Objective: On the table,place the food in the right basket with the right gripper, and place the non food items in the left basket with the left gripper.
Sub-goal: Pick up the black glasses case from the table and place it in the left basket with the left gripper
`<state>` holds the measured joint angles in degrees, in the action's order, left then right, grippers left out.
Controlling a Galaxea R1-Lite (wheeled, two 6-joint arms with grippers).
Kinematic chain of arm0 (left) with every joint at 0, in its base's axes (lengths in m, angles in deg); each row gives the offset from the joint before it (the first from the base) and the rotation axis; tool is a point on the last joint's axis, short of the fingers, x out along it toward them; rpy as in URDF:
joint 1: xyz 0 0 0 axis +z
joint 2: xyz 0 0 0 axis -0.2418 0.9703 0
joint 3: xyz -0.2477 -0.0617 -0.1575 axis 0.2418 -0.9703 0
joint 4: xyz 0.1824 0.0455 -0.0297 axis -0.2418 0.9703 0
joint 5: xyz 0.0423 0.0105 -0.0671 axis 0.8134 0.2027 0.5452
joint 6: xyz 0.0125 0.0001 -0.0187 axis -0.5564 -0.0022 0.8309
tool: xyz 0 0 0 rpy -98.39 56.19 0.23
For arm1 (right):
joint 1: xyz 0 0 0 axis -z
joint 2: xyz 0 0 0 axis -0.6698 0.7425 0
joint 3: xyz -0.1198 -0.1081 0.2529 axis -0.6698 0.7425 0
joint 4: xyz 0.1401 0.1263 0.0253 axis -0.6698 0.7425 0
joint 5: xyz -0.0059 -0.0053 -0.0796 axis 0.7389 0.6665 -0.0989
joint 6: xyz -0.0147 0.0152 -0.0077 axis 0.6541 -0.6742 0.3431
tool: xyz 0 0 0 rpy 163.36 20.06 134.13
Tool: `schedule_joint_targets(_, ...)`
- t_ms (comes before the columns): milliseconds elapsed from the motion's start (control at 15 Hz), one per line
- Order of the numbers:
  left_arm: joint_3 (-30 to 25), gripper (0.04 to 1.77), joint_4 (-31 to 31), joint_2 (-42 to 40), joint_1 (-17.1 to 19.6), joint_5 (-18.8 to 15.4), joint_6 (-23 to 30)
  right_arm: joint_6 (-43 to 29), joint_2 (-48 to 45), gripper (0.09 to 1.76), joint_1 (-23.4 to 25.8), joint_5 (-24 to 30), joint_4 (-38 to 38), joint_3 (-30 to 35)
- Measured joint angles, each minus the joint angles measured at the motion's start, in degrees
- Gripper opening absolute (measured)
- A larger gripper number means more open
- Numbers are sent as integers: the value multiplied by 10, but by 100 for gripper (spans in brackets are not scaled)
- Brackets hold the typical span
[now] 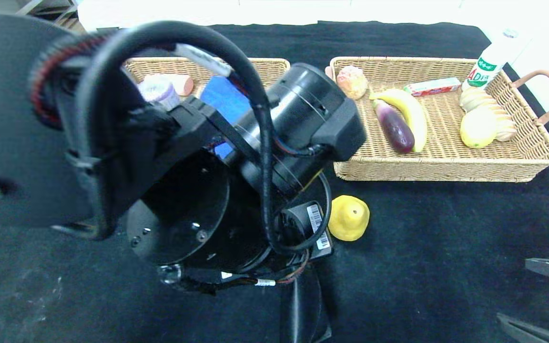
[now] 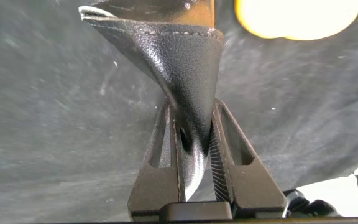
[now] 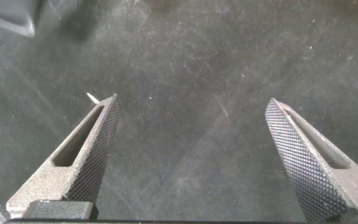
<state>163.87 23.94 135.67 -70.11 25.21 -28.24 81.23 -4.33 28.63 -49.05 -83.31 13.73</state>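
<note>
Near the yellow toy [image 1: 348, 218], left gripper [image 2: 194, 134] pinches what looks like a black leather pouch [image 2: 166, 43]; right gripper [image 3: 191, 155] gapes wide.

White bottle [image 1: 491, 59] in right basket, green letters "AD"

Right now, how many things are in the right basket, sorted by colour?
Yellow: 2 (banana, lemon)
Purple: 1 (eggplant)
Pinkish: 1 (round fruit)
Cream: 1 (sliced piece)
White: 1 (bottle)
Red and green: 1 (box)
Total in the right basket: 7
</note>
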Motion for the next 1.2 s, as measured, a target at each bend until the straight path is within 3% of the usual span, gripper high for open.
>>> schedule_joint_targets(400, 32, 33, -5, -44, 56, 10, -86, 0, 3, 171, -5, -1, 0, 3)
schedule_joint_targets(733, 57, 32, -74, -52, 120, 6, -150, 0, 2, 171, -6, -2, -1, 2)
schedule_joint_targets(1200, 109, 32, -116, -49, 172, 6, -220, -1, -7, 171, -4, -2, -2, 0)
